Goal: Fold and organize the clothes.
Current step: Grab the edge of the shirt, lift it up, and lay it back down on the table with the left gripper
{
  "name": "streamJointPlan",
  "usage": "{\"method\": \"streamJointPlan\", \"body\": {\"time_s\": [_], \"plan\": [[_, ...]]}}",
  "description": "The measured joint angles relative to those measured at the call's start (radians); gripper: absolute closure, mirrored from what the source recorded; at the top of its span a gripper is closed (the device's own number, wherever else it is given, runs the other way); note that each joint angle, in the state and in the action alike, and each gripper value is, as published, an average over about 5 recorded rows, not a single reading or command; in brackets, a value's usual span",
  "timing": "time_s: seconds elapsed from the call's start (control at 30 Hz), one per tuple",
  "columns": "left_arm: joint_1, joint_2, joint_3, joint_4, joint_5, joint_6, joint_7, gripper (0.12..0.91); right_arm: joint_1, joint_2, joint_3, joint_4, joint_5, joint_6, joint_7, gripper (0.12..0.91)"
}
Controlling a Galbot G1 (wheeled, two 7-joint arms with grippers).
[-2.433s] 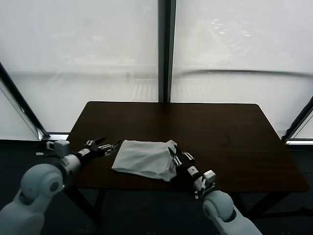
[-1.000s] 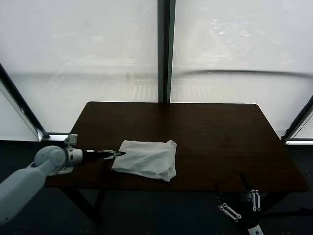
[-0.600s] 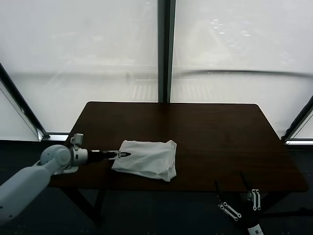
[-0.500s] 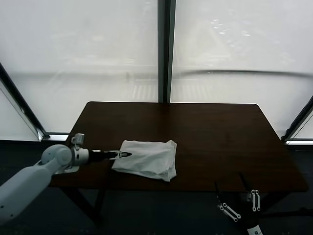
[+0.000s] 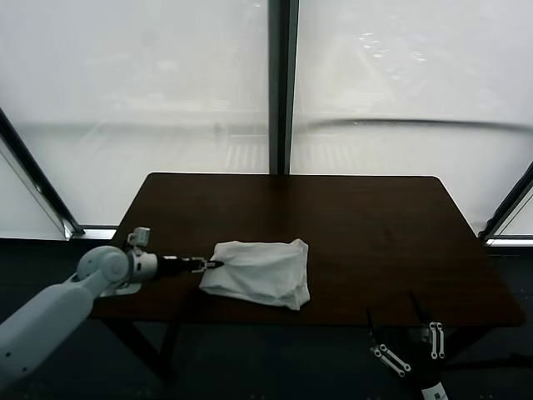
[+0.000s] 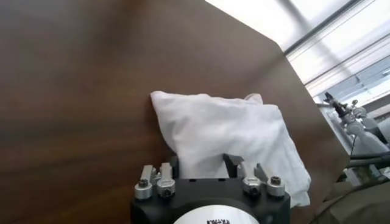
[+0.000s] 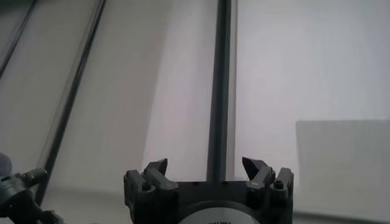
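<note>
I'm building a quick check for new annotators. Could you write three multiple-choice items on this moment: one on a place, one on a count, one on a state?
1. Where does the folded white T-shirt lie?
A. near the table's front edge
B. at the far right corner
C. on the floor

2. How many garments are on the table?
A. three
B. two
C. one

3. How is the left gripper?
A. open above the table
B. closed at the shirt's left edge
C. out of sight

Answers: A, it sits close to the near edge; C, only one shirt shows; B, its fingers pinch the cloth's edge, while the right gripper is open, raised well above the table's height.
</note>
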Motion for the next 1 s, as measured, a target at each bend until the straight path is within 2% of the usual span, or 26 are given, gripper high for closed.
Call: {"method": "streamJointPlan", "body": {"time_s": [0.1,0.27,0.43,0.53,0.7,0.8,0.9,1.0], "plan": [[0.025,0.009,-0.040,-0.020,0.001,0.000,-0.012,0.871,0.008,-0.008,-0.004,0.000,-0.005,0.000,0.011,0.118],[0.094,0.059,-0.139,-0.071,-0.003,-0.001,-0.028,0.865,0.034,-0.030,-0.027,-0.011,-0.011,0.000,0.040,0.118],[0.170,0.198,-0.236,-0.109,-0.053,-0.001,-0.026,0.865,0.092,-0.063,-0.066,-0.035,-0.008,0.000,0.068,0.118],[0.191,0.309,-0.279,-0.120,-0.091,-0.001,-0.051,0.865,0.137,-0.084,-0.094,-0.053,0.007,0.000,0.077,0.118],[0.167,0.491,-0.313,-0.167,-0.184,-0.001,-0.123,0.865,0.213,-0.106,-0.136,-0.085,0.028,0.000,0.080,0.118],[0.141,0.568,-0.326,-0.215,-0.243,-0.002,-0.186,0.865,0.240,-0.103,-0.147,-0.093,0.018,0.000,0.080,0.118],[0.136,0.585,-0.344,-0.286,-0.303,-0.002,-0.279,0.865,0.245,-0.093,-0.143,-0.087,0.000,0.000,0.080,0.118],[0.148,0.525,-0.356,-0.369,-0.318,-0.002,-0.395,0.865,0.235,-0.078,-0.127,-0.071,-0.020,-0.004,0.084,0.118]]}}
